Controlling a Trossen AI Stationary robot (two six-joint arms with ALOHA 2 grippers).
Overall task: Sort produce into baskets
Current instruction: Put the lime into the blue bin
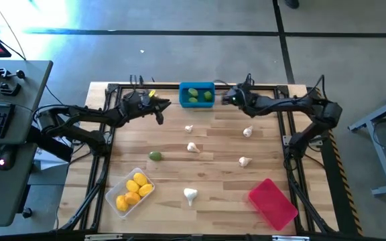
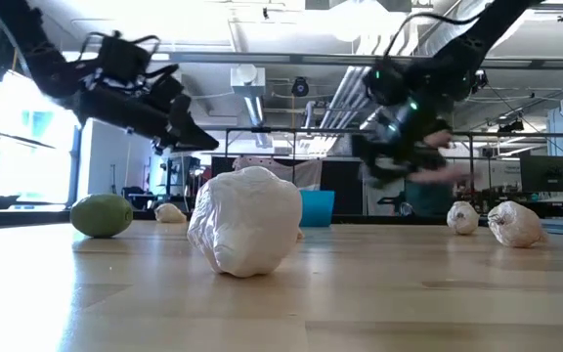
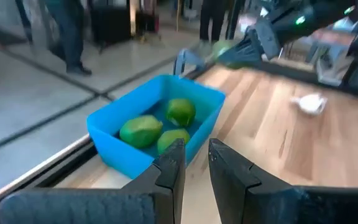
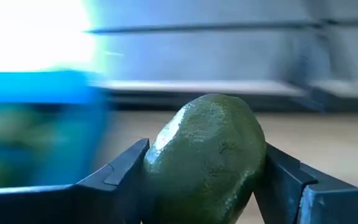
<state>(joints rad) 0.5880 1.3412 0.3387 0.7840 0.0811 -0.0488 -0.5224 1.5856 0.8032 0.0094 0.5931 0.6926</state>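
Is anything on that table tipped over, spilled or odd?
Nothing is spilled or damaged. The red basket sits askew and holds nothing, while garlic bulbs and one green piece lie scattered on the table.

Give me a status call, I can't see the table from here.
Right gripper shut on green piece, beside blue basket. Left gripper narrowly parted, empty, at the basket's other side. Nothing blocking the basket.
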